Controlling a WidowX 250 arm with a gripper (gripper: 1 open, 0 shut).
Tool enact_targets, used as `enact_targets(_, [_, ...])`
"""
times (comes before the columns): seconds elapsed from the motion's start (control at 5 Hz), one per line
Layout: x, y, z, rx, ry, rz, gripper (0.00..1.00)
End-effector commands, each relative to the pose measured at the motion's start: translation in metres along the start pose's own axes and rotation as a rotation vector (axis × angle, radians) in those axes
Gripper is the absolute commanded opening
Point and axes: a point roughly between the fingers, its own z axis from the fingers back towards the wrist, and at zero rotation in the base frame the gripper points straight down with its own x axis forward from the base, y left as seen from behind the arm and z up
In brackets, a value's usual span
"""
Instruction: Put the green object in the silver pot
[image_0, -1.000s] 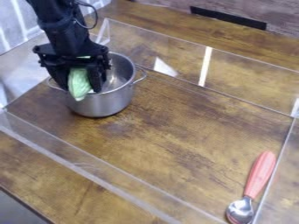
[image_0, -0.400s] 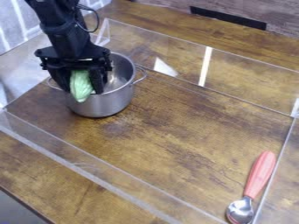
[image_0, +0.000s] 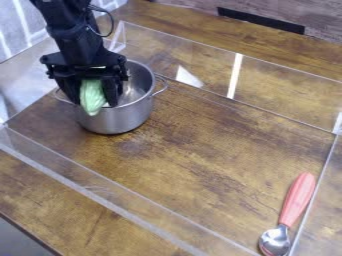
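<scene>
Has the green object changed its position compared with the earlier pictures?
No. The green object sits at the same spot over the near rim of the silver pot, between the fingers of the gripper, as it did before.

The black arm reaches down from the upper left, wrist tipped steeply, and the claw (image_0: 91, 92) points downward, its dark fingers (image_0: 118, 80) closed on the green object (image_0: 91, 97).
</scene>
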Motion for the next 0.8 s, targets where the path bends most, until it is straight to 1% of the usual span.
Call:
enact_targets(0.0, [0.016,0.002,0.012,0.004,-0.059,0.000,0.00])
enact_targets(0.2, [0.020,-0.002,0.020,0.001,-0.059,-0.014,1.00])
enact_targets(0.4, [0.027,-0.015,0.038,-0.007,-0.074,-0.045,1.00])
enact_targets(0.6, [0.032,-0.039,0.052,-0.017,-0.079,-0.093,1.00])
